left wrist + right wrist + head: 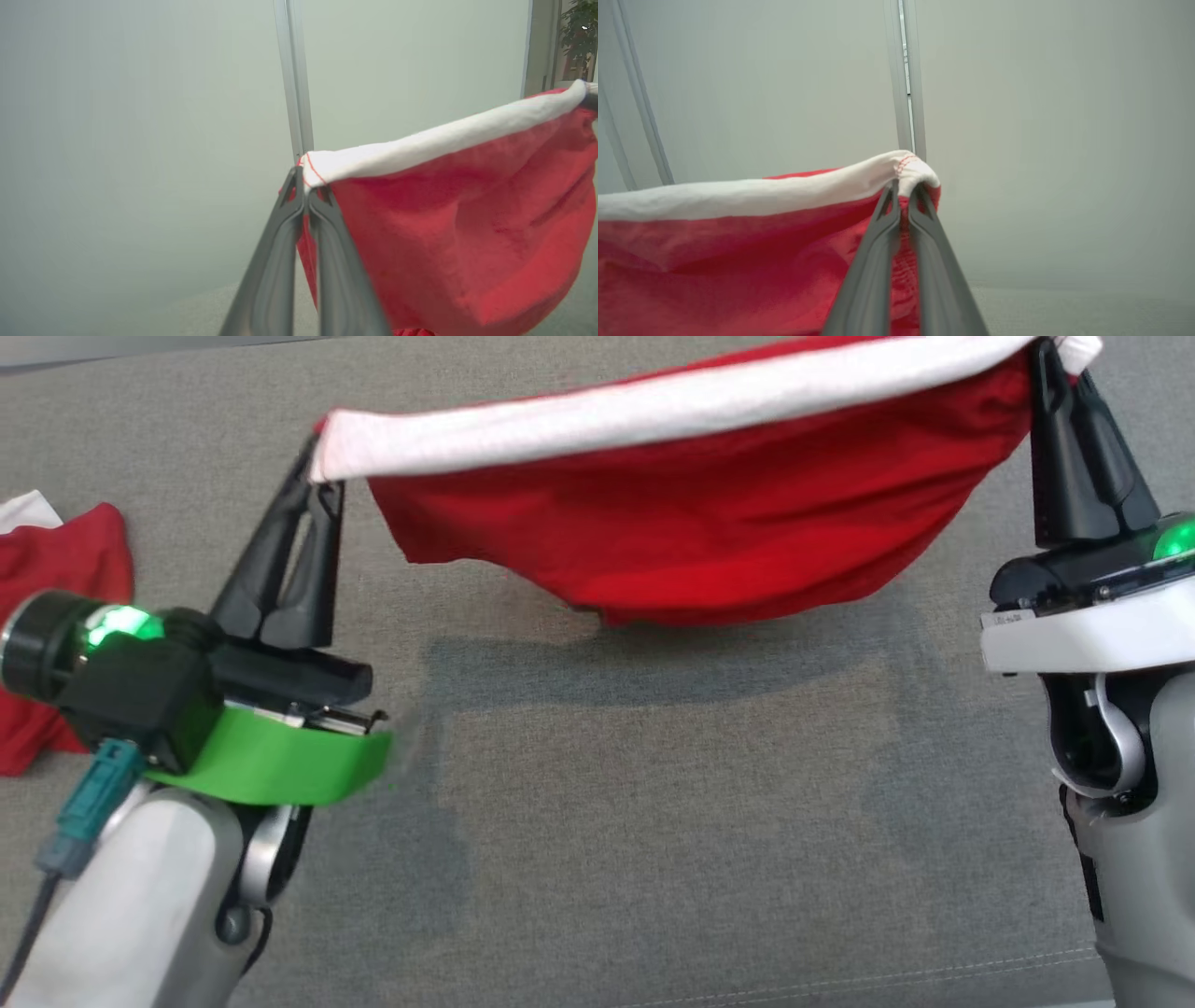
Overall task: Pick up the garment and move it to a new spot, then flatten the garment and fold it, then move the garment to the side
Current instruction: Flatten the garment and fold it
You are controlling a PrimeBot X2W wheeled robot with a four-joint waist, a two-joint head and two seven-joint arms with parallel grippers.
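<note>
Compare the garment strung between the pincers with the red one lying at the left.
The strung garment is held up, stretched between left pincer and right pincer; the lying garment rests crumpled on the gray surface, ungripped. It is cut by the frame; the strung garment shows nearly whole. Both are red with white.

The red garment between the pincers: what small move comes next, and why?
Probably lower both arms to lay it flat: the garment hangs by its white band, the left pincer and right pincer shut on its ends, sagging over the grey surface.
</note>
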